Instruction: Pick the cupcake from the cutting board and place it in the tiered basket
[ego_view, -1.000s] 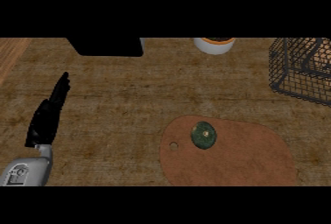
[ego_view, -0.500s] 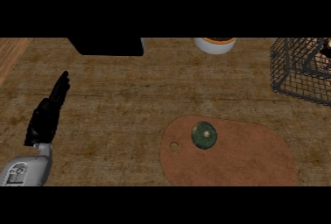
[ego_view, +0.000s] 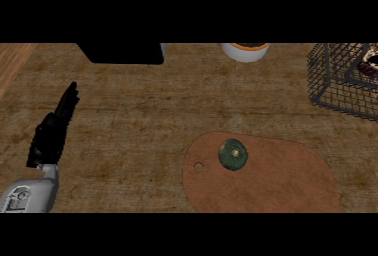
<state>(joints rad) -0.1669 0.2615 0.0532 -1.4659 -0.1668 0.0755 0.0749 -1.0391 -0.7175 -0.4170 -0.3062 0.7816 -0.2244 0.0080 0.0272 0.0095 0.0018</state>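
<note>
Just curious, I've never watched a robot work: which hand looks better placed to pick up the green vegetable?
Only the black left hand shows, open at the left, well apart from the green round vegetable on the brown wooden cutting board. The right hand is out of view, so I cannot compare.

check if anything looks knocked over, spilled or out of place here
Nothing stands out. The green vegetable sits on the cutting board, the tiered basket stands at the far right, and the left hand rests open.
</note>
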